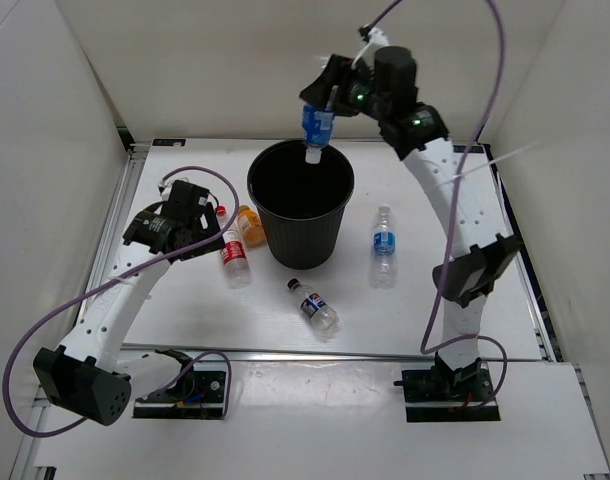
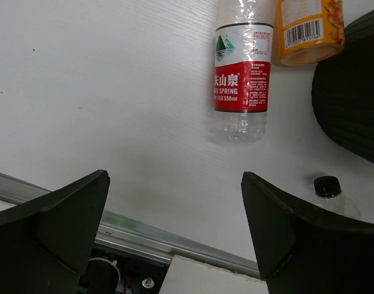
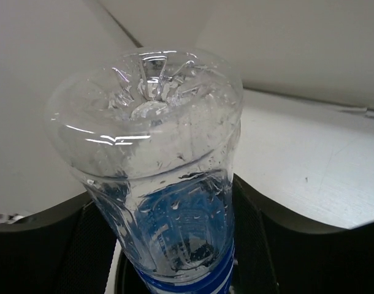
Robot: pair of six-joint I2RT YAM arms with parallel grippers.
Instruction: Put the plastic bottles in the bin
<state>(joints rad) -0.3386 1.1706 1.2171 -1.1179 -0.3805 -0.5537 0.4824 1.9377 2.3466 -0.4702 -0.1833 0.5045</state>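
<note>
Clear, shiny plastic against matt black and matt white.

The blue-labelled bottle (image 3: 156,153) is thin transparent plastic, glossy, and beaded with droplets inside. The red-labelled bottle (image 2: 242,79) has the same clear, crinkled plastic under a smooth printed film label. The orange bottle (image 2: 306,27) also wears a glossy label. The bin (image 2: 352,92) is matt black plastic, finely ribbed. The table (image 2: 113,92) is white, matt and faintly grained, and its edge rail (image 2: 144,236) looks like brushed metal.
</note>
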